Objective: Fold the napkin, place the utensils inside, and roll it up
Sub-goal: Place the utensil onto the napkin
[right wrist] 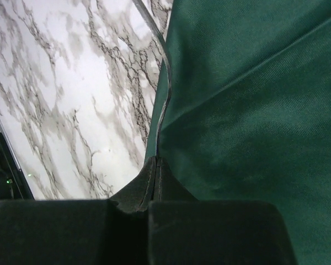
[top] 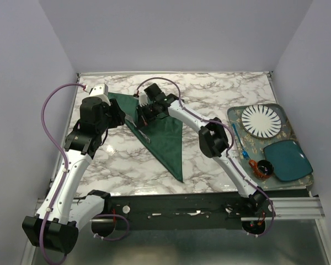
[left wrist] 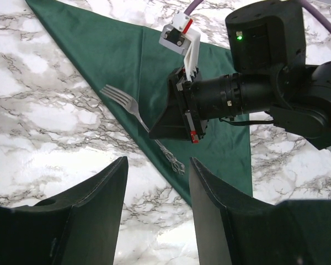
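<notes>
Marble-patterned table (top: 209, 94), seen from above, with everything I am working on. The left arm (top: 71, 165) and the right arm (top: 215, 138) both reach over it toward the far left. The napkin (top: 168, 138), dark green, lies flat left of the table's middle. It is folded into a long triangle whose narrow point faces the near edge. At the right edge sits a tray (top: 287, 113) holding a white ribbed plate (top: 261, 121) and a teal oval dish (top: 287, 160), well apart from the napkin. My left gripper (left wrist: 158, 163) hangs above the marble just beside the napkin's left edge, its fingers apart with nothing between them. My right gripper (right wrist: 155, 165) is down on that same edge, fingers pressed fully together. Its tips pinch the handle of the fork (left wrist: 127, 105). The fork is along the napkin's folded left edge, tines held up off the cloth, handle end right at the border of cloth and marble. Smallest items, both on the tray: an orange cup (top: 263, 167) beside the dish, and a thin blue stick (top: 238, 138) along the tray's left side.
</notes>
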You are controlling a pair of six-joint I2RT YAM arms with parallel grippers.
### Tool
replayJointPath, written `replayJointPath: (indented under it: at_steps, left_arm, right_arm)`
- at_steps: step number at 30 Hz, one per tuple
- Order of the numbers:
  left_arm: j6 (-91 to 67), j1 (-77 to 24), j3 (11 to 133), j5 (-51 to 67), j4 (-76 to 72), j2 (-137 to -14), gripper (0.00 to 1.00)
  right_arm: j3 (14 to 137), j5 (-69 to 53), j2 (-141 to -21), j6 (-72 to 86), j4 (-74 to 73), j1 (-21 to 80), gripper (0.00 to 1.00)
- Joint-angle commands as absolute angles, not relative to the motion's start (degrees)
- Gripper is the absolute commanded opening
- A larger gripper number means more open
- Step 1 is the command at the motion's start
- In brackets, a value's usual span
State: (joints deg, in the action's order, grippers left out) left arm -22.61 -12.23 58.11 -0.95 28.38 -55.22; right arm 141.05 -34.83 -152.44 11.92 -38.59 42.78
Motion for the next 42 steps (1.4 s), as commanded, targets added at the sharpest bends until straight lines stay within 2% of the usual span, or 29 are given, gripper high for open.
replayJointPath:
  at_steps: [1,23,38,42]
  left_arm:
    - [-23.2,-12.0,58.2,-0.1,27.4,-54.3,0.56]
    - [-23.6,-12.0,58.4,0.0,27.9,-53.1,0.56]
    - [-23.5,-12.0,59.2,0.0,28.6,-52.1,0.56]
    - [-23.6,-12.0,59.3,0.0,28.7,-51.9,0.56]
  right_arm:
    - [142.1,-37.1,-155.3,10.8,-37.6,42.7,0.0]
    - [139.8,-38.7,-155.4,17.6,-33.5,41.3,0.0]
    - [139.6,-38.1,-155.3,18.0,-34.2,41.3,0.16]
    - [139.9,-37.7,-155.4,18.1,-34.7,41.3,0.17]
